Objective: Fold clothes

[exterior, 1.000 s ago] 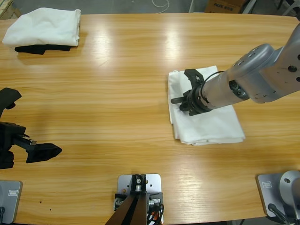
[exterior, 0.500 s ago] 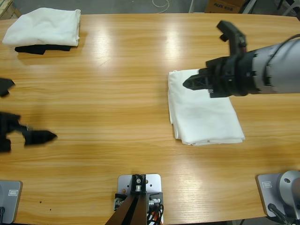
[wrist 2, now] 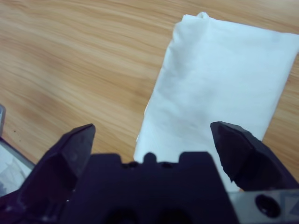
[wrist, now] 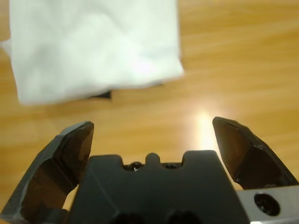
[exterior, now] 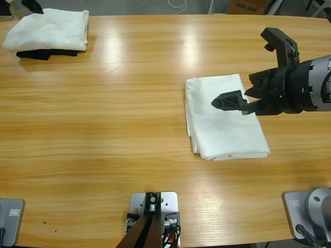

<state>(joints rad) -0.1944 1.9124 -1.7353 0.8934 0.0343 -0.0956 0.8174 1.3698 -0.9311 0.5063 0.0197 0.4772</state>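
The right claw [exterior: 254, 70] hangs with its black jaws spread wide and nothing between them, above the folded white cotton T-shirt [exterior: 223, 117] lying flat on the long wooden surface [exterior: 114, 103]. The left claw [wrist: 152, 135], jaws likewise spread and empty, looks down just short of a second folded white T-shirt [exterior: 47, 29], which rests on a dark garment [exterior: 45, 53].

The high view looks down at a slant on the table [exterior: 129, 103]. Each wrist view looks down closely at one folded shirt: the right one [wrist 2: 219, 84] at 3 o'clock, the left one [wrist: 93, 46] at 10 o'clock.
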